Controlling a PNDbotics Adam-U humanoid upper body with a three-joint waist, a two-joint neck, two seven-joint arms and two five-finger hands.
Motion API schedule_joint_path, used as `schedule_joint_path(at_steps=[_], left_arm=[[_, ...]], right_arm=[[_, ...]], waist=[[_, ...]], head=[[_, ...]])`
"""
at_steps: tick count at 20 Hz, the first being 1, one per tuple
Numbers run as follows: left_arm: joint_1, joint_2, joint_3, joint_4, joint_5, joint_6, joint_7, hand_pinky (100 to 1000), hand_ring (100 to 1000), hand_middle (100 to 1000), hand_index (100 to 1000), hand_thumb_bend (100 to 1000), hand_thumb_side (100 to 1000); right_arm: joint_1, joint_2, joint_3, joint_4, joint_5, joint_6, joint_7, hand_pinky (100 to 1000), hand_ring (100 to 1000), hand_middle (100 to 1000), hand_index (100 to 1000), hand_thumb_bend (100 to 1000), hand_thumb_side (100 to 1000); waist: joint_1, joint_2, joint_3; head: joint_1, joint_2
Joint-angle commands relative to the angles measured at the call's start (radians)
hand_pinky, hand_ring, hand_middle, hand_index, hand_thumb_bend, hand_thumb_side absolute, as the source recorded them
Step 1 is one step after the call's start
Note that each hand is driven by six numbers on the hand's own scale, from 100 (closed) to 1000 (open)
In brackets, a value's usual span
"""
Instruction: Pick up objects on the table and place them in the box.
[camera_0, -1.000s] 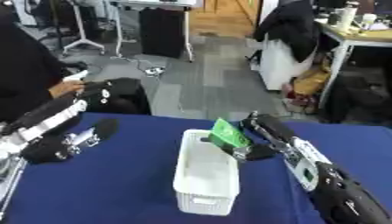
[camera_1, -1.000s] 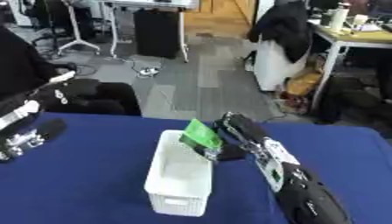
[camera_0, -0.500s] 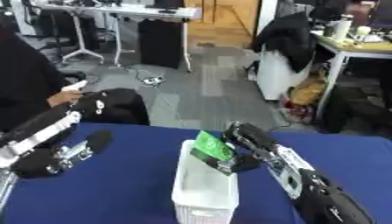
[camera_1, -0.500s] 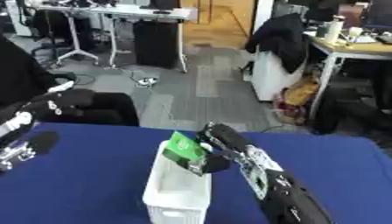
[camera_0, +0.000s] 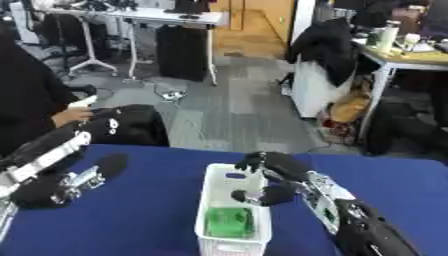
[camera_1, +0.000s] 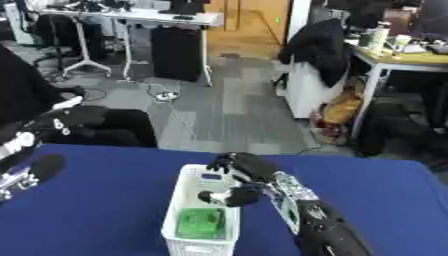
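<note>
Right hand (camera_0: 271, 180) hangs over the middle of the white box (camera_0: 213, 187), fingers spread and lightly bent with the thumb below them, nothing between them, so it reads as an empty, released hand. Directly beneath and a touch nearer the camera, the green object (camera_0: 228, 222) lies flat on the floor of the box, inside its near end, apart from the fingers. That one looks delivered, so this placement step is done as far as can be judged. The green thing is oblong, with its long axis across the box; its edges sit roughly square to the box walls. The box itself runs lengthwise away from the robot, near end toward the camera, on the blue table (camera_0: 149, 210). Over on the left, the left hand (camera_0: 66, 182) rests low at the table's edge, and its fingers cannot be made out. No other loose objects show on the visible cloth, so whether anything remains to pick up is unclear.
</note>
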Motion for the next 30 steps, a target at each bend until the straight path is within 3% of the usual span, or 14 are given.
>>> schedule_joint_path(at_steps=[1,5,6,7,9,11,12,13,16,17,19,22,25,30], left_arm=[[-0.017,0.011,0.004,-0.015,0.010,0.000,-0.001,853,967,1000,991,134,1000],[-0.018,0.011,0.006,-0.014,0.008,0.001,0.000,852,968,1000,991,134,1000],[-0.018,0.012,0.008,-0.015,0.007,0.002,0.002,852,968,1000,991,134,1000],[-0.017,0.013,0.011,-0.015,0.005,0.003,0.004,852,968,1000,991,134,1000],[-0.015,0.015,0.021,-0.016,0.002,0.007,0.011,853,968,1000,991,135,1000],[-0.012,0.018,0.031,-0.017,-0.002,0.013,0.021,853,968,1000,991,136,1000],[-0.010,0.020,0.035,-0.018,-0.004,0.015,0.026,853,968,1000,991,135,1000],[-0.008,0.022,0.036,-0.019,-0.005,0.016,0.029,854,968,1000,991,135,1000],[0.001,0.030,0.042,-0.020,-0.007,0.016,0.034,854,967,1000,991,135,1000],[0.003,0.032,0.043,-0.020,-0.007,0.016,0.035,854,967,1000,990,135,1000],[0.003,0.033,0.040,-0.020,-0.007,0.013,0.035,855,967,1000,990,135,1000],[0.001,0.031,0.032,-0.017,-0.005,0.008,0.026,854,968,1000,990,134,1000],[0.000,0.029,0.030,-0.013,-0.006,0.002,0.018,854,967,1000,990,133,1000],[0.003,0.035,0.031,-0.008,-0.007,-0.004,0.014,854,968,1000,990,132,1000]], right_arm=[[-0.012,-0.025,-0.014,-0.024,0.013,-0.003,0.007,565,653,691,845,540,1000],[0.042,-0.043,-0.031,-0.087,-0.060,0.001,-0.010,446,595,596,785,409,1000],[0.068,-0.048,-0.037,-0.126,-0.102,0.011,-0.011,460,602,607,792,436,1000],[0.105,-0.046,-0.050,-0.177,-0.165,0.027,-0.012,288,505,456,700,358,1000],[0.183,-0.041,-0.061,-0.311,-0.345,0.069,0.009,154,407,350,634,301,1000],[0.253,-0.045,-0.061,-0.484,-0.529,0.114,0.058,118,373,325,614,300,1000],[0.286,-0.049,-0.067,-0.581,-0.603,0.140,0.084,121,378,311,618,100,606],[0.313,-0.051,-0.075,-0.672,-0.663,0.172,0.109,104,337,291,586,310,1000],[0.374,-0.047,-0.104,-0.937,-0.796,0.246,0.109,100,280,232,511,263,1000],[0.385,-0.046,-0.104,-1.012,-0.822,0.263,0.102,100,270,218,488,310,1000],[0.403,-0.048,-0.107,-1.124,-0.852,0.294,0.088,100,261,202,466,270,1000],[0.411,-0.053,-0.102,-1.232,-0.885,0.322,0.059,100,254,195,455,348,1000],[0.402,-0.058,-0.064,-1.261,-0.939,0.300,0.071,100,250,196,454,448,1000],[0.395,-0.055,-0.022,-1.264,-1.088,0.272,0.119,100,240,190,464,477,1000]], waist=[[0.005,-0.013,-0.001],[0.004,-0.012,-0.001],[0.004,-0.012,-0.001],[0.005,-0.011,-0.004],[0.008,-0.010,-0.008],[0.011,-0.011,-0.015],[0.013,-0.012,-0.020],[0.015,-0.012,-0.025],[0.019,-0.017,-0.040],[0.020,-0.019,-0.043],[0.021,-0.020,-0.045],[0.021,-0.017,-0.047],[0.021,-0.012,-0.047],[0.024,-0.006,-0.056]], head=[[-0.004,-0.011],[0.001,-0.019],[0.004,-0.021],[0.014,-0.025],[0.034,-0.035],[0.048,-0.045],[0.053,-0.048],[0.055,-0.052],[0.039,-0.065],[0.026,-0.067],[-0.016,-0.072],[-0.167,-0.104],[-0.318,-0.123],[-0.453,-0.135]])
